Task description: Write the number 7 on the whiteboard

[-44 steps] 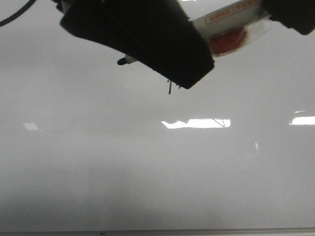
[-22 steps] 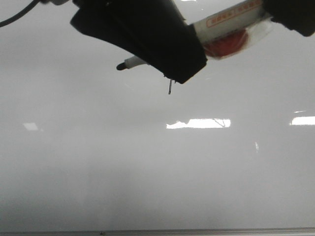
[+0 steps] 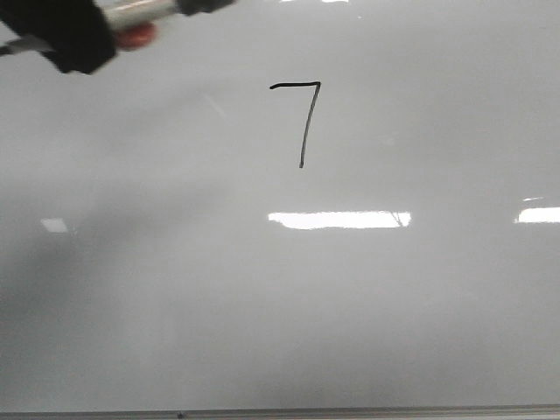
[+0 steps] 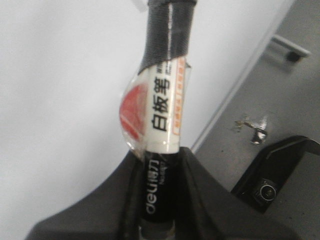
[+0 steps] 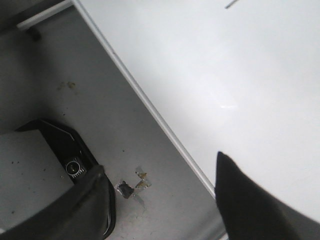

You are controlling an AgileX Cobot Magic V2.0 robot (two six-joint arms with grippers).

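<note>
1. The number 7 (image 3: 300,118) stands complete on the whiteboard (image 3: 280,297), in the upper middle of the front view; nothing covers it.
2. My left gripper (image 4: 159,200) is closed on the marker (image 4: 161,150); the black barrel sits between my fingers (image 4: 210,200), and the white label part and a taped dark end stick out past them.
3. In the front view my left gripper (image 3: 74,35) is at the far upper left corner, well apart from the digit.
4. My right gripper (image 5: 165,200) holds nothing; its jaws are wide apart, over the board's metal edge (image 5: 150,107) and the grey floor (image 5: 75,95) beside it.
5. Bright light reflections (image 3: 339,220) lie below the digit.
</note>
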